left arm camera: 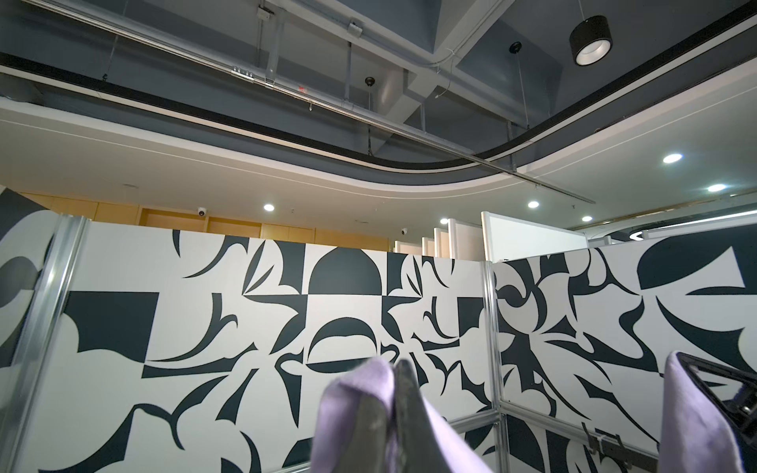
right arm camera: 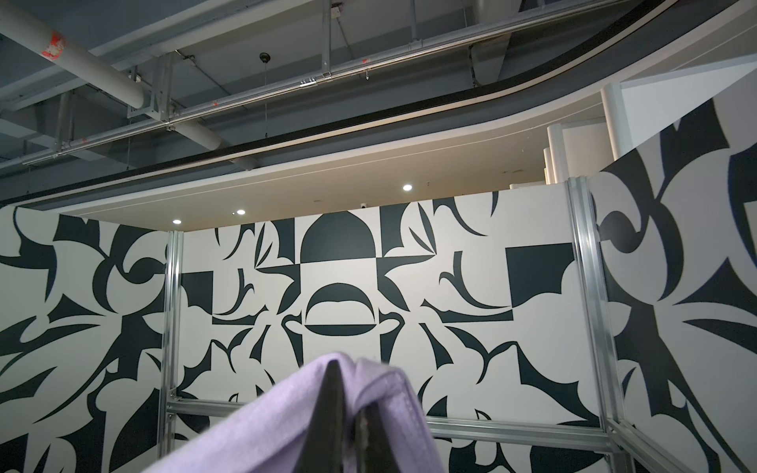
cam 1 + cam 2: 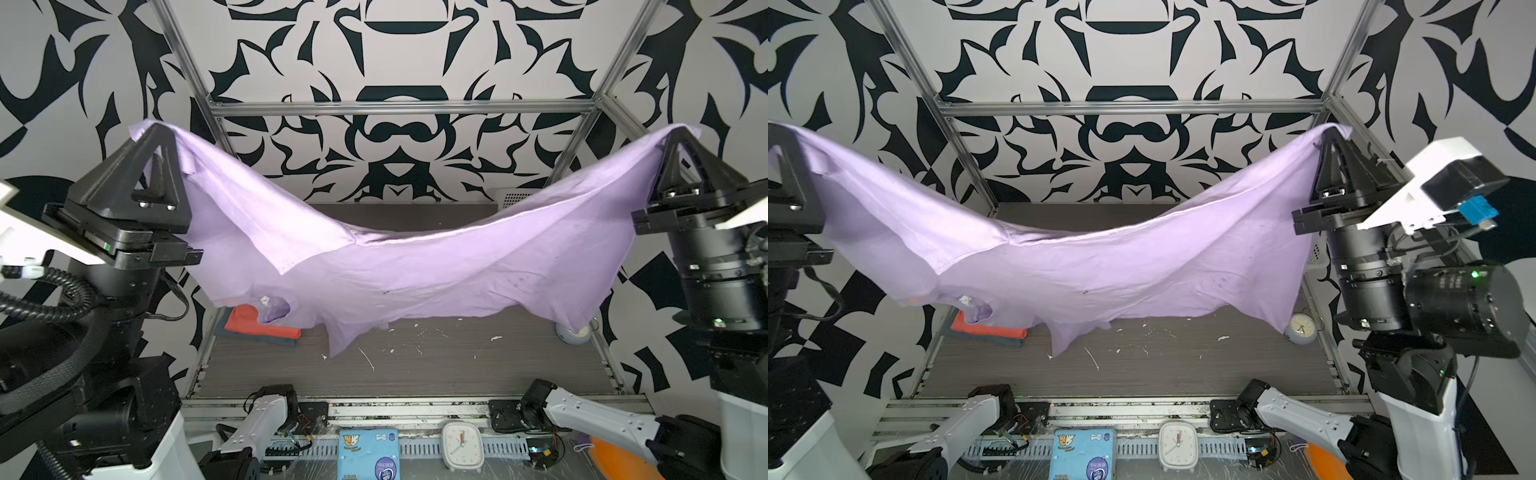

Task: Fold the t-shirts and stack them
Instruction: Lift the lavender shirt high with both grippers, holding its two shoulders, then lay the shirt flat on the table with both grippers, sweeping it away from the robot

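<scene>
A large lavender t-shirt hangs spread in the air above the table, sagging in the middle. My left gripper is raised at the left and shut on one corner of the shirt. My right gripper is raised at the right and shut on the opposite corner. In the wrist views, lavender cloth wraps each pair of closed fingertips, the left gripper and the right gripper. A folded coral-red t-shirt lies on a folded grey-blue one at the table's left, partly hidden behind the lavender shirt.
A round grey clock stands at the table's right edge under the shirt's hem. A white basket shows at the back right. At the front are a blue packet, a white square clock and an orange plush toy. A metal frame bar crosses behind.
</scene>
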`<state>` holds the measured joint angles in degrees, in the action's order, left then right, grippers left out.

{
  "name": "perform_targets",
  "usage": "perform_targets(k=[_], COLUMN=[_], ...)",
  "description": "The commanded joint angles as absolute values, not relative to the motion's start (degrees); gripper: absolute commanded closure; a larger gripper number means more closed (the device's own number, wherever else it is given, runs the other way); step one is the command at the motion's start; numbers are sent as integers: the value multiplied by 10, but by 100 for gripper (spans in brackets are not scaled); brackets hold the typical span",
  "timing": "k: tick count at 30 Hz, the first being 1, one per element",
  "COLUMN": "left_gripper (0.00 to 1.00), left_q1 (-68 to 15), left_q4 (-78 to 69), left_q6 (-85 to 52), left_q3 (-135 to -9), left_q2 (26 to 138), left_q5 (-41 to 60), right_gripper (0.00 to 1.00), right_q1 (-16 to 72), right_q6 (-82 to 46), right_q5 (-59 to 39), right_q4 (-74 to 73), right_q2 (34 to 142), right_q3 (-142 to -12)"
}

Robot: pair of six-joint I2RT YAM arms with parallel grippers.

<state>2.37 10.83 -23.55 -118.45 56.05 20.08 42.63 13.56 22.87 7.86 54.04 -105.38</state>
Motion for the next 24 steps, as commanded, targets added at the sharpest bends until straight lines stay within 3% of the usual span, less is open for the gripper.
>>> perform_targets(k=[1,8,12,18,24], left_gripper=[100,100,100,100,100], left_q1=[26,27,26,27,25], left_q4=[97,55,11,-49,-156], left_q6=[-231,-253,-299,-357,-429], left_q3=[-1156,-1075,-1041,-985,-879], left_q2=[597,656,717,819,924], left_q5=[182,193,227,255,285], right_gripper=[100,100,100,100,100], right_q1=[427,427,396,196,131], right_q6=[158,223,206,-30,-96], right_q5=[267,413,443,276,154], right_q4=[61,-4,-18,71,38], right_q2=[560,585,616,681,830], right_q3=[-1035,-912,-854,-792,-760])
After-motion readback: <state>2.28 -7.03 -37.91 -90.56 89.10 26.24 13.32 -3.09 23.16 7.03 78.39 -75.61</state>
